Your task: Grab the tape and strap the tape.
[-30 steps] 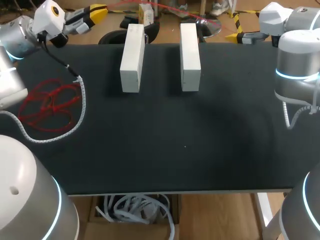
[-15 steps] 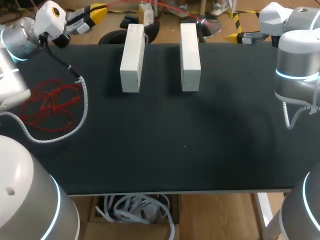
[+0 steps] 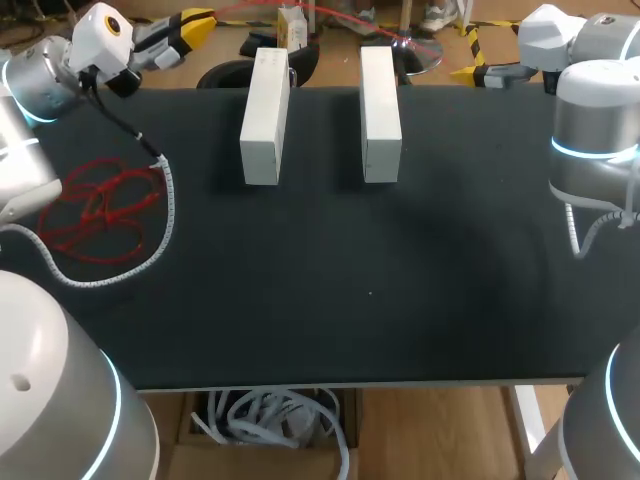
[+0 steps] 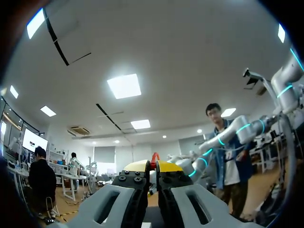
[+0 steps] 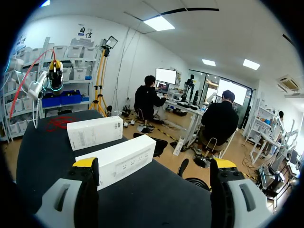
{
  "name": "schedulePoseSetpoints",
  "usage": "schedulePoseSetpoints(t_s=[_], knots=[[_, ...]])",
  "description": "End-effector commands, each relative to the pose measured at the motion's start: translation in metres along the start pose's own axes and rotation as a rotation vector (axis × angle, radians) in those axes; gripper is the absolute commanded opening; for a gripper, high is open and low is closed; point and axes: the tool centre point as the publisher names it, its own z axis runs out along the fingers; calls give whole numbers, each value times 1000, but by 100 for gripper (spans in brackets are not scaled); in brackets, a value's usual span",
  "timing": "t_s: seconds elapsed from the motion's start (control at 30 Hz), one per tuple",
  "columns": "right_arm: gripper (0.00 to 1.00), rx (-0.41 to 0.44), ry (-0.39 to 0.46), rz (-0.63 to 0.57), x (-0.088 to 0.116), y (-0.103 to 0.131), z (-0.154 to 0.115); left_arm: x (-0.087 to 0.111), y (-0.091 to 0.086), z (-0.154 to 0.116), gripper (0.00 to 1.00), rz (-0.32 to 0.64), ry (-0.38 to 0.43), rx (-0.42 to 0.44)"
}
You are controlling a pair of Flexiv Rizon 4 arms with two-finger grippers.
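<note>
A tangle of red tape (image 3: 100, 210) lies on the black table (image 3: 350, 260) at its left side, also seen in the right wrist view (image 5: 59, 122). My left gripper (image 3: 200, 20) is raised past the table's far left corner. It is shut, with a bit of red tape (image 4: 154, 159) showing between its yellow tips (image 4: 137, 166). A thin red strand (image 3: 330, 18) runs from it to the right behind the table. My right gripper (image 5: 154, 164) stands wide open at the far right edge, holding nothing, facing the boxes.
Two long white boxes (image 3: 265, 115) (image 3: 380, 100) lie side by side at the table's far middle. A white spiral-wrapped cable (image 3: 160, 220) from my left arm loops on the table around the red tape.
My left arm has shifted slightly; its gripper stays shut in the same place. The right arm, the boxes and the tape tangle have not moved.
</note>
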Motion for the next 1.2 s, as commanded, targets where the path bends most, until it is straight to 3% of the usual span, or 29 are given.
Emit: schedulePoseSetpoints(t_s=[0.03,0.23,0.43,0.7,1.0,1.2], knots=[[100,-106,-87,255,2,0,-28,-1,1,-1,0,1,2,2],[100,-216,-274,605,14,-9,-73,-1,1,-1,0,1,2,2],[100,-258,-391,720,42,-11,-99,-1,1,-1,0,1,2,2],[100,-283,-454,725,81,8,-108,-1,1,-1,0,1,2,2],[100,-285,-588,608,126,15,-122,-1,1,-1,0,1,2,2],[100,-339,-618,576,152,24,-125,-1,1,-1,0,1,2,2]])
